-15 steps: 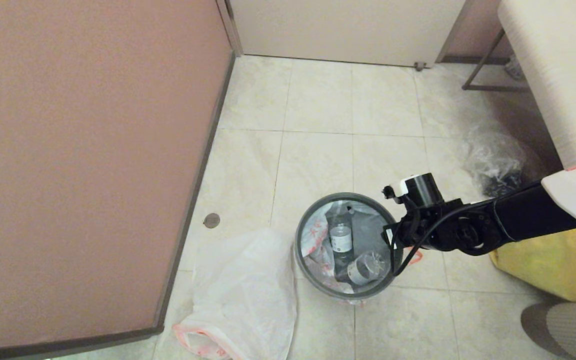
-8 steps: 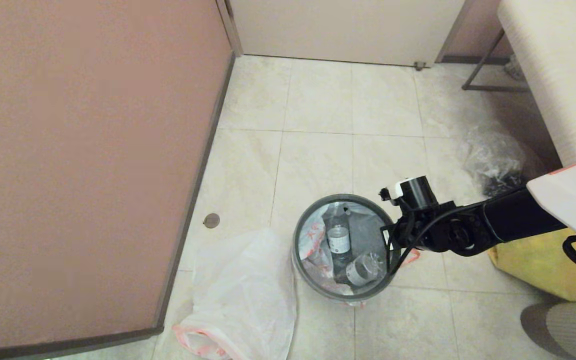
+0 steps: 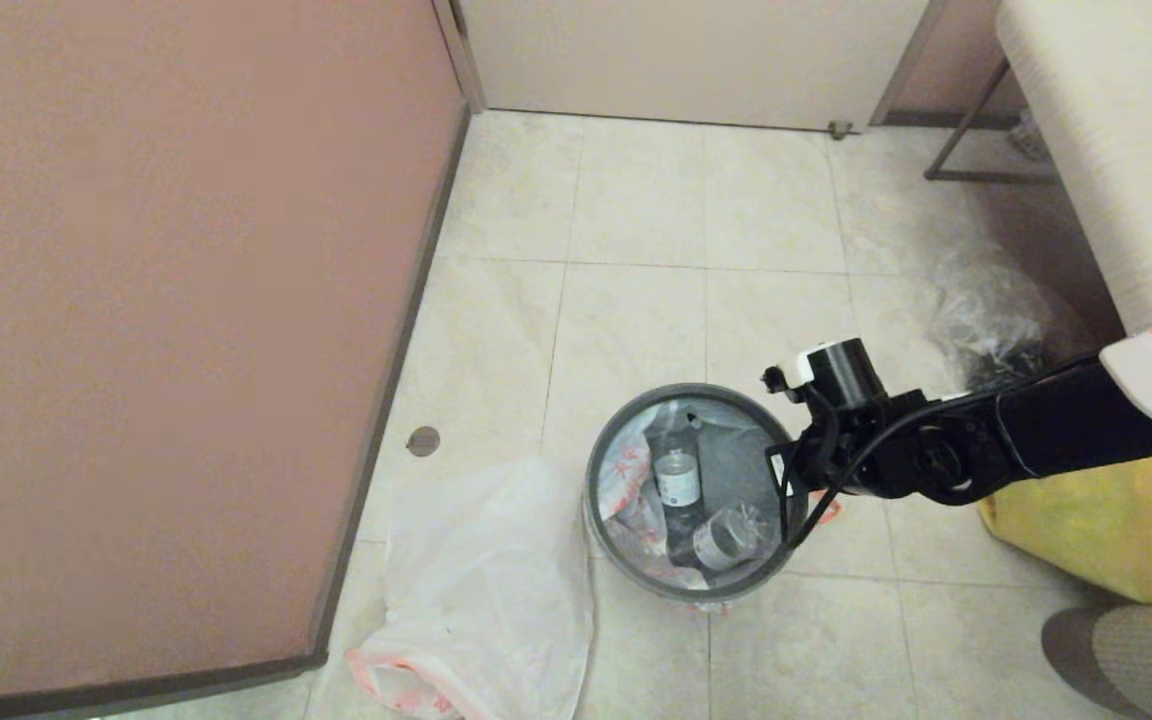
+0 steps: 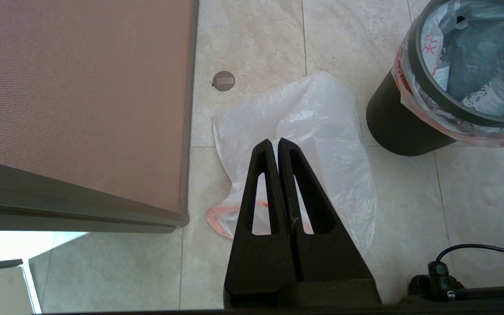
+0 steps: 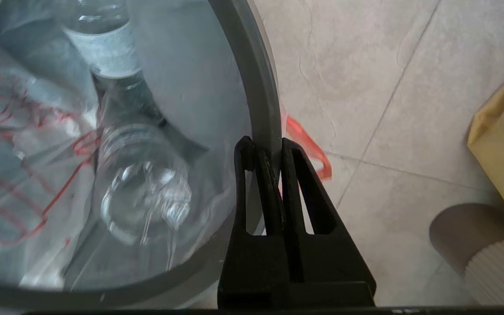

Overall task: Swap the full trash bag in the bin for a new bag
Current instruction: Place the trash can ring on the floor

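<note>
The right gripper (image 5: 264,151) is sitting at the right side of the bin (image 3: 604,535), its two fingers pinched together on the thin grey hoop (image 5: 258,100) that rings the rim, one finger lying inside the hoop and the other outside. The right arm is reaching in from the right of the scene, above the floor tiles (image 3: 636,200).

The bin is standing on the floor near the middle of the scene, and the full trash bag (image 3: 636,470) is lining it, with clear bottles (image 3: 678,470) lying inside and its pink-red edge (image 5: 306,148) hanging out under the hoop on the right.

The new bag (image 3: 481,590) is lying limp and flat on the floor just left of the bin, on the near side, its pink-red rim toward the robot.

The left gripper (image 4: 277,146) is hanging parked above the new bag, not touching it, its fingers pressed together on nothing.

A yellow bag (image 3: 1086,530) is sitting at the right, and a clear bag with dark contents (image 3: 996,320) is lying farther off on the right
</note>
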